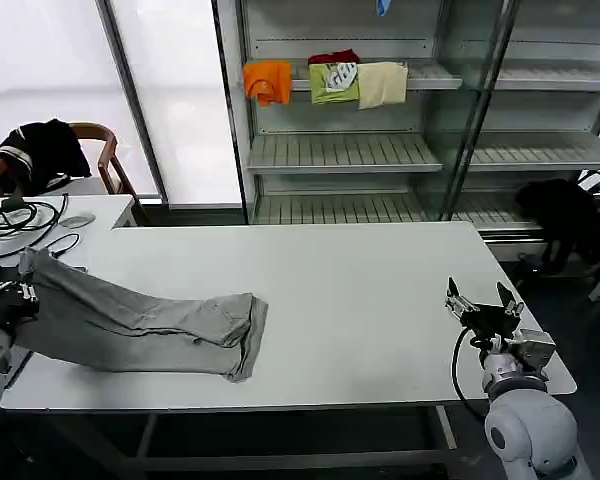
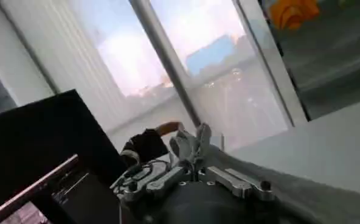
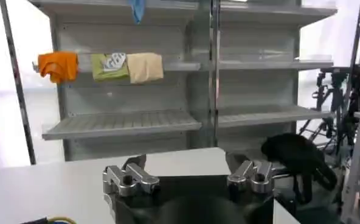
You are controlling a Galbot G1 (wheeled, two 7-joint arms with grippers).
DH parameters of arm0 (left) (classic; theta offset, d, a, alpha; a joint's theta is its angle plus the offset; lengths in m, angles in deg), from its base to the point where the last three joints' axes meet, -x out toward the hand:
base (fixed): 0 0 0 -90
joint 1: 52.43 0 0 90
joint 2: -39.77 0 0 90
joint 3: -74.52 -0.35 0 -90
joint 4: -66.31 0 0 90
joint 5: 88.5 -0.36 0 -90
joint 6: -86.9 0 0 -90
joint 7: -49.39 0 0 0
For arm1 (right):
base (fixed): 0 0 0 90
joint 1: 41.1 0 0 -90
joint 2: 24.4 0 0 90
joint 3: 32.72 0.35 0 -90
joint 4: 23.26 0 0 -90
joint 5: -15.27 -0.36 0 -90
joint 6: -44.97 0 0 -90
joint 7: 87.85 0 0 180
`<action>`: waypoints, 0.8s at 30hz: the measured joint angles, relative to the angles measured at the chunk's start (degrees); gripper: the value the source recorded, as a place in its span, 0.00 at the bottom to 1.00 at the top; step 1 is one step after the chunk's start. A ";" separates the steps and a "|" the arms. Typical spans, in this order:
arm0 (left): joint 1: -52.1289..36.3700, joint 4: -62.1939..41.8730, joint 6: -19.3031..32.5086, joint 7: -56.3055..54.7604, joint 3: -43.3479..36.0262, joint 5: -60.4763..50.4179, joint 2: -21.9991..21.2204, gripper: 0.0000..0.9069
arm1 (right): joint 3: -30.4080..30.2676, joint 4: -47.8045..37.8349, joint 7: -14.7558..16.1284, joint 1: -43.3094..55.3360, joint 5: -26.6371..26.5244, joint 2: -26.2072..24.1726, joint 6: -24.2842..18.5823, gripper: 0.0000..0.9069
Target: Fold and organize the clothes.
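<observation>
A grey-taupe shirt [image 1: 140,325] lies partly folded along the left half of the white table [image 1: 360,300], its doubled edge near the middle front. At the table's left edge my left gripper [image 1: 22,292] is shut on one end of the shirt, lifting that end off the surface. In the left wrist view the gripper [image 2: 195,168] pinches a bunch of the shirt's cloth [image 2: 192,143]. My right gripper [image 1: 482,297] hovers open above the table's right front corner, nothing between its fingers; the right wrist view has it [image 3: 189,167] over bare tabletop.
Behind the table stands a metal shelf rack [image 1: 380,150] carrying orange [image 1: 268,80], green [image 1: 334,82] and cream [image 1: 382,84] garments. A side desk at the left holds cables [image 1: 20,218]; a chair with a black garment [image 1: 42,150] is behind it. Another black garment [image 1: 565,215] lies at far right.
</observation>
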 measured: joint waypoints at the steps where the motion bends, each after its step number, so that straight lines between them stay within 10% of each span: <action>1: 0.12 1.02 -0.30 -0.16 -0.99 0.00 -0.29 0.00 | 0.00 0.15 0.00 -0.27 0.16 0.15 -0.10 1.00; 24: -3.01 7.74 -6.35 -4.11 -26.20 3.59 -6.44 0.00 | 0.28 0.02 0.28 -6.31 3.79 3.94 -2.62 1.00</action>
